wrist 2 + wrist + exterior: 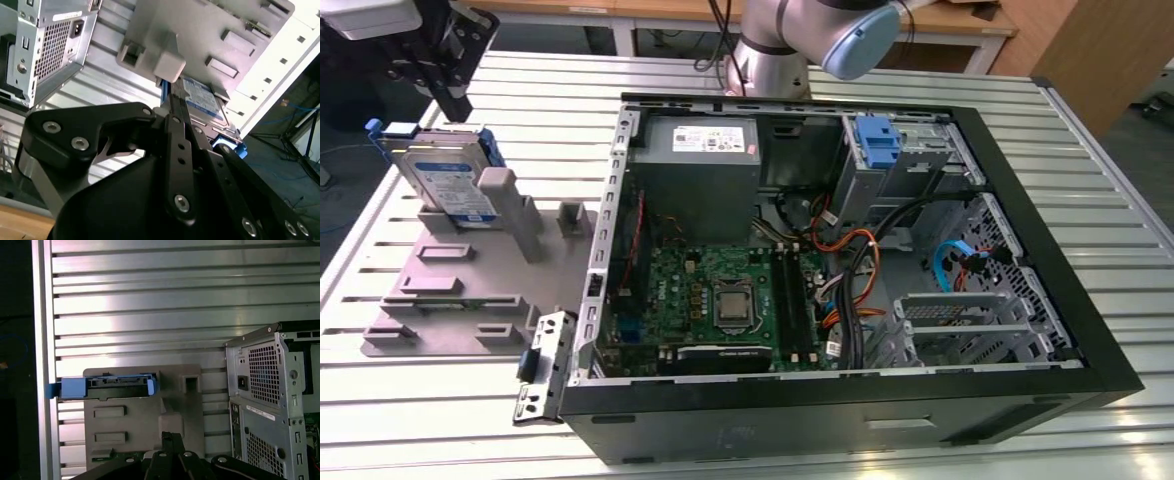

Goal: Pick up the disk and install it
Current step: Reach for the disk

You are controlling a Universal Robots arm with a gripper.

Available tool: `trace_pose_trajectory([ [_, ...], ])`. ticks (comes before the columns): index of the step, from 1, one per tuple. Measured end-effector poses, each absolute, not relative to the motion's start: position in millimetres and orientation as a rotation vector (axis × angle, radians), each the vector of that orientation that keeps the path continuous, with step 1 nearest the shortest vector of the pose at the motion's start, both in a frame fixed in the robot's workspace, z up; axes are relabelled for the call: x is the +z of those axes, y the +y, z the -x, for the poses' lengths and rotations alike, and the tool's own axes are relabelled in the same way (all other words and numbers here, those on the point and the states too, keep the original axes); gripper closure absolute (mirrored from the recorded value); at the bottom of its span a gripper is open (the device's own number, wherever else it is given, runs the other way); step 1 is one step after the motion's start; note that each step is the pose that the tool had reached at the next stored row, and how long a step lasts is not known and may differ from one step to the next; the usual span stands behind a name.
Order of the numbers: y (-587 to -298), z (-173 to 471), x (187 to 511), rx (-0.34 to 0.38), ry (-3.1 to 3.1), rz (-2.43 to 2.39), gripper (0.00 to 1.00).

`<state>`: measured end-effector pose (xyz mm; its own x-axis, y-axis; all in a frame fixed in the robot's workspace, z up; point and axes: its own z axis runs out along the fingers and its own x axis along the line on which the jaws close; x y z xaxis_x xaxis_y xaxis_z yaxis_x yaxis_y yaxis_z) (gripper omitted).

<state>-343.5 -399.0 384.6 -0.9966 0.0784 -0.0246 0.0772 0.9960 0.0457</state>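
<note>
Right now my gripper (456, 110) hangs, fingers together and empty, just above the disk (447, 185), which stands on edge in the grey fixture (480, 282).

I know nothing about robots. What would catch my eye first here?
The open computer case takes up the middle of the exterior view, with its green board and orange cables laid bare. On that view's left, the disk stands on edge in a grey holder. The black gripper hangs close above it.
</note>
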Motion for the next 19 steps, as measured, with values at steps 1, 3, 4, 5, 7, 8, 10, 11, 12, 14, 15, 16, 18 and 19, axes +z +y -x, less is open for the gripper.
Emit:
trace_pose_trajectory([
  [1,-399,344,385,0.07,3.112,-0.121,0.89],
  [3,-399,344,385,0.07,3.112,-0.121,0.89],
  [4,-399,344,385,0.07,3.112,-0.121,0.89],
  [5,-399,344,385,0.07,3.112,-0.121,0.89],
  [7,-398,344,385,0.07,3.112,-0.122,0.89],
  [8,-398,345,385,0.07,3.112,-0.122,0.89],
  [10,-396,347,384,0.07,3.112,-0.122,0.89],
  [11,-395,348,384,0.07,3.112,-0.122,0.89],
  [12,-394,348,384,0.07,3.112,-0.121,0.89],
  [14,-391,351,383,0.07,3.112,-0.121,0.89],
  [15,-389,352,383,0.07,3.112,-0.121,0.89],
  [16,-386,353,382,0.07,3.112,-0.122,0.89],
  [18,-381,356,381,0.07,3.112,-0.121,0.89],
  [19,-378,359,380,0.07,3.112,-0.121,0.89],
])
